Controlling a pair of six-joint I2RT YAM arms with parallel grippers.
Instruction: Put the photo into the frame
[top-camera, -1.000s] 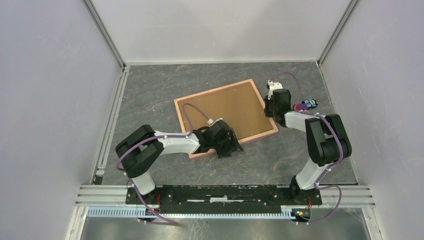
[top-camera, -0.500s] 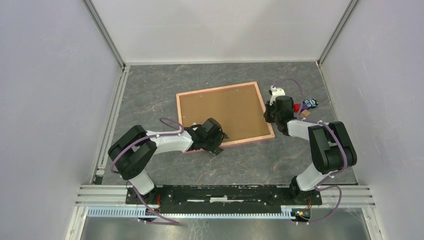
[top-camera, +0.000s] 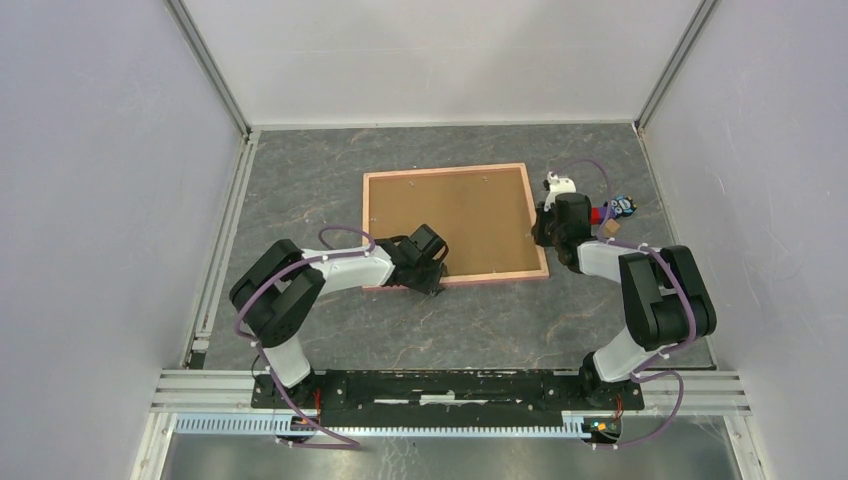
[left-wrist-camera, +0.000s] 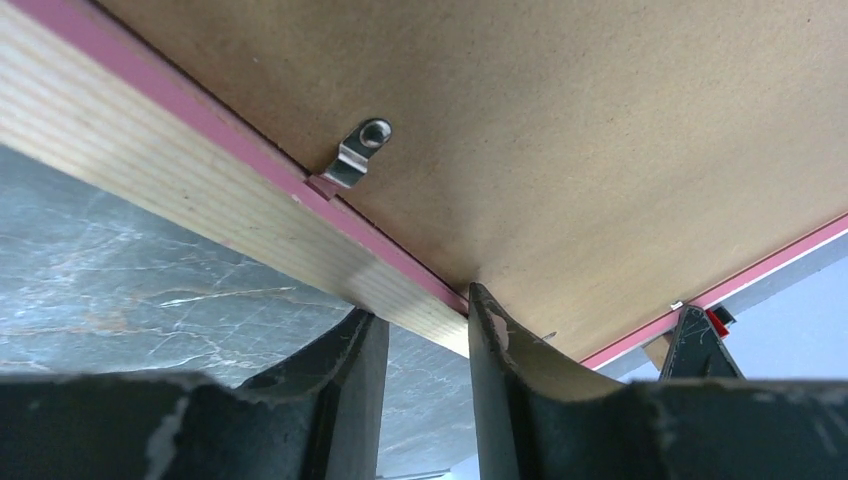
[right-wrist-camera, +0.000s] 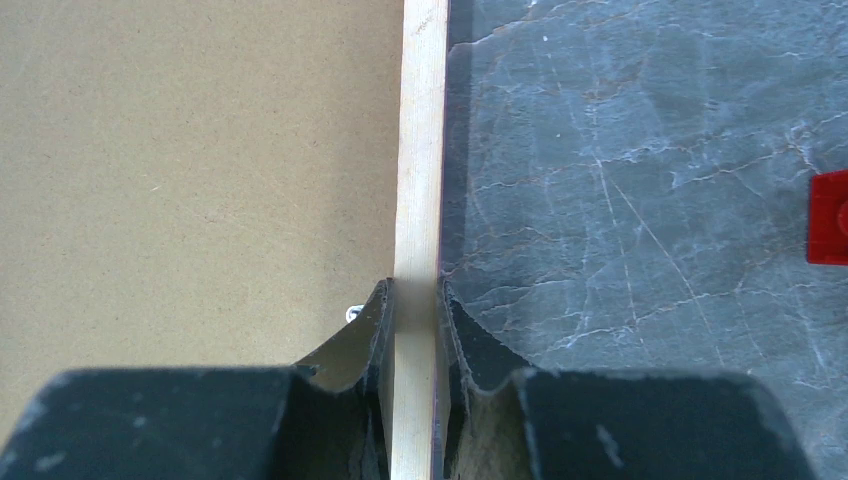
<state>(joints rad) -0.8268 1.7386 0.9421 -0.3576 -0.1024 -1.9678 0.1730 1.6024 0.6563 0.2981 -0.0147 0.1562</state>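
Observation:
The frame (top-camera: 455, 220) lies back up in the middle of the grey table, brown board inside a thin pink edge, its sides square to the table. My left gripper (top-camera: 432, 280) is closing on its near edge towards the left corner; in the left wrist view the fingers (left-wrist-camera: 428, 325) stand open around the pale wood rail of the frame (left-wrist-camera: 200, 190). My right gripper (top-camera: 541, 232) is shut on the right edge; in the right wrist view the fingers (right-wrist-camera: 415, 295) clamp the rail (right-wrist-camera: 423, 150). The photo shows in no view.
A small cluster of red, blue and tan objects (top-camera: 612, 208) lies just right of the right gripper; a red piece (right-wrist-camera: 828, 217) shows in the right wrist view. A metal retaining tab (left-wrist-camera: 358, 152) sits on the board's edge. White walls and rails enclose the table.
The frame has turned clockwise from a tilted pose to lie square. The left gripper swung left and back with its near edge; the right gripper shifted slightly with the right edge.

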